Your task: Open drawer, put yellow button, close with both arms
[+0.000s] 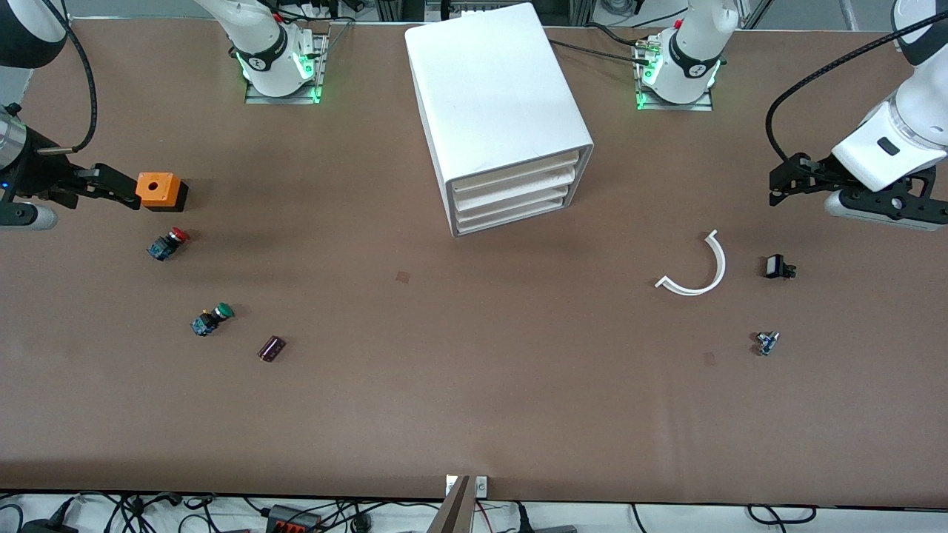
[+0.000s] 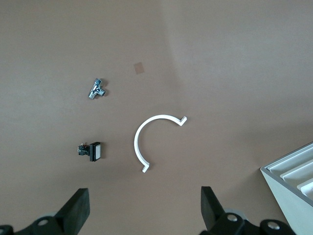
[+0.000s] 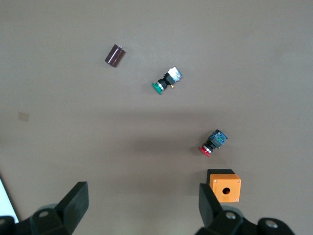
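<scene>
Lowest in the front frame, so closest to the camera: a dark maroon cylinder (image 1: 272, 348), lying on its side toward the right arm's end of the table. A small metal fitting (image 1: 766, 343) lies at about the same height in the frame toward the left arm's end.

The white cabinet (image 1: 489, 89) stands at top centre of the frame. The drawer (image 1: 515, 174) is the uppermost of three and is shut, flush with the rest.

Yellow button found in two views. The red-capped button (image 1: 169, 243) and the green-capped button (image 1: 212, 319) show too. The orange box (image 1: 159, 190) with a hole in its top is the yellow button. All three lie at the right arm's end.

The right gripper (image 1: 118, 185) hovers at mid-height of the frame, just beside the orange box. Its fingers are spread wide and hold nothing.

The left gripper (image 1: 786, 181) hovers at the other edge, over bare table above the white curved strip (image 1: 696, 270) and the black switch (image 1: 778, 266). It is also wide open and empty.

Key relation: the drawer's front runs lengthwise across the cabinet face. That face is turned toward the camera and slightly toward the left arm's end. My judgement is that the left gripper is the nearer one and better placed to pull, and the cabinet's corner (image 2: 293, 171) already shows in its wrist view. The right arm sits by the buttons.
</scene>
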Tool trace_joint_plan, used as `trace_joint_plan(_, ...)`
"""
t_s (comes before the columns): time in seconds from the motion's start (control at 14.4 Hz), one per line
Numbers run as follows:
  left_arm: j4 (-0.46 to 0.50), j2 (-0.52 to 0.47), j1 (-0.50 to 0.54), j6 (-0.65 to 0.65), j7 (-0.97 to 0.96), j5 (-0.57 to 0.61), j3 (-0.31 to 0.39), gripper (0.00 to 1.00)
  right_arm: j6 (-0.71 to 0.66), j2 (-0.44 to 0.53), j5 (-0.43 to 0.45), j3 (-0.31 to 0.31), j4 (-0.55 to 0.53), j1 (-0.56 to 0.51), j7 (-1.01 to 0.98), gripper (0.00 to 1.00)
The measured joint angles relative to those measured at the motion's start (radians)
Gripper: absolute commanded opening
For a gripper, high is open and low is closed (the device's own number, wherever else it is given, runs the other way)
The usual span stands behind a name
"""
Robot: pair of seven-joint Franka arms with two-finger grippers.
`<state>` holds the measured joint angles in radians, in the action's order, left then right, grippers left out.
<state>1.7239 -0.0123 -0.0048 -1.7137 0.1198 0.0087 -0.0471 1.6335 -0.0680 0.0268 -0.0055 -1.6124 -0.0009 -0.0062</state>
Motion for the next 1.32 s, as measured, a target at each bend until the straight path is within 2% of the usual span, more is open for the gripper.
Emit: trace_joint_plan(1.32, 0.000, 0.000, 0.002, 0.005, -0.067, 0.000, 0.001, 1.00, 0.000, 0.000, 0.001, -0.004, -0.001, 0.000, -0.005, 1.00)
